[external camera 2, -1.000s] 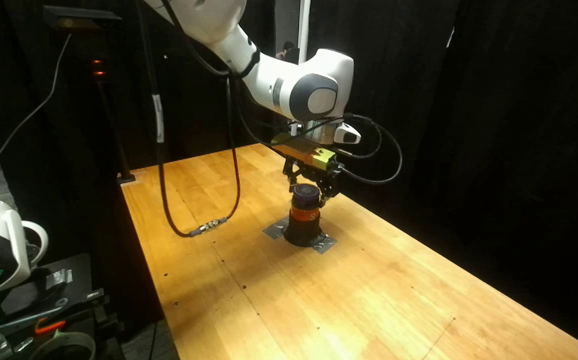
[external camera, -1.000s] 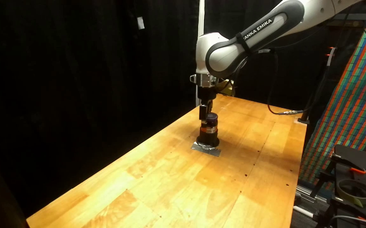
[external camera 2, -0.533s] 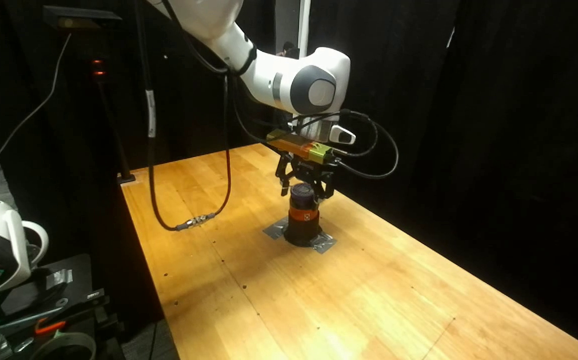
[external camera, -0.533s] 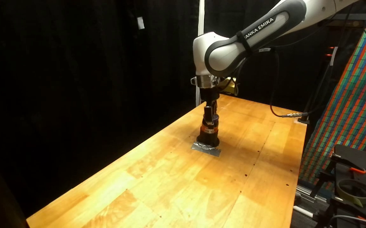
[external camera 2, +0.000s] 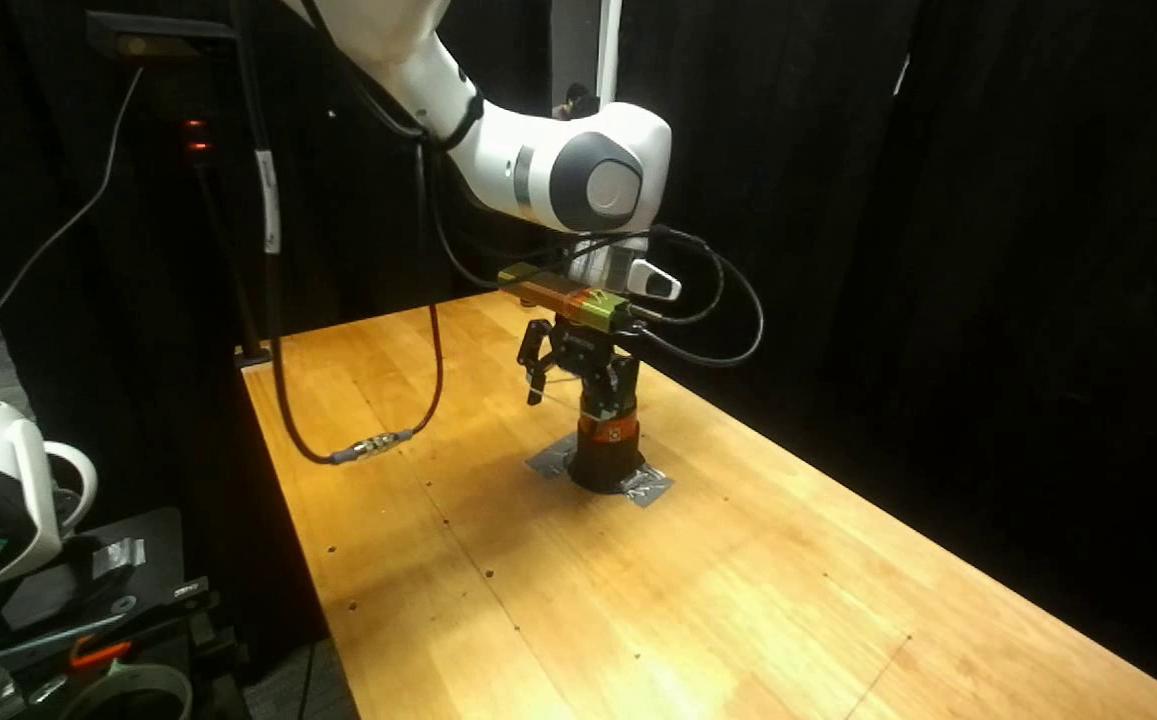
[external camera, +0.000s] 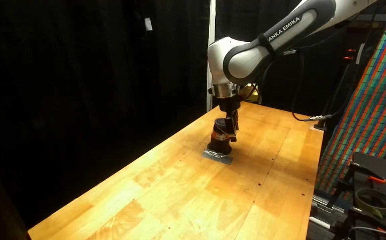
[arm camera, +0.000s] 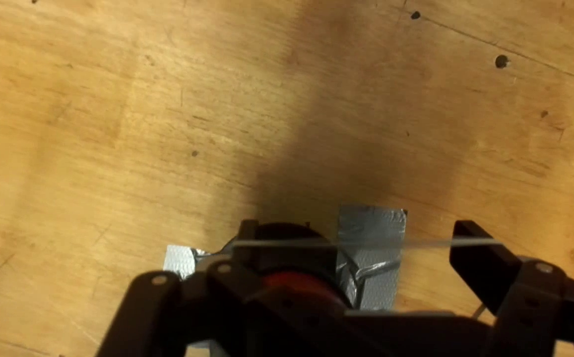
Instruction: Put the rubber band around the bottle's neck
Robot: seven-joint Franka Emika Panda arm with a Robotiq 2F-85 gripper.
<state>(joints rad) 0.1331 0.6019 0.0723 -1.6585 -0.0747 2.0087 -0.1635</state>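
Observation:
The bottle [external camera 2: 610, 430] has a dark top and an orange-red band. It stands in a black base [external camera: 219, 146], and its top leans away from the gripper. Its red part shows in the wrist view [arm camera: 301, 282]. My gripper [external camera 2: 570, 404] is open beside the bottle, one finger [external camera 2: 600, 390] in front of its upper part, the other apart from it. The pale rubber band [arm camera: 287, 243] is stretched between the fingertips. In an exterior view a thin line runs from the bottle's upper part [external camera: 220, 122] towards the finger. I cannot tell whether the band encircles the neck.
Grey tape [external camera: 217, 157] fixes the base to the wooden table [external camera: 186, 200]; it also shows in the wrist view [arm camera: 373, 228]. A cable [external camera 2: 278, 350] hangs from the arm over the table. A dark cart [external camera: 379, 166] with tools stands beside the table.
The gripper has shifted right in an exterior view and left in the opposite one, staying open. Its fingers flanked the bottle; one now stands in front of it. The bottle's top has tipped.

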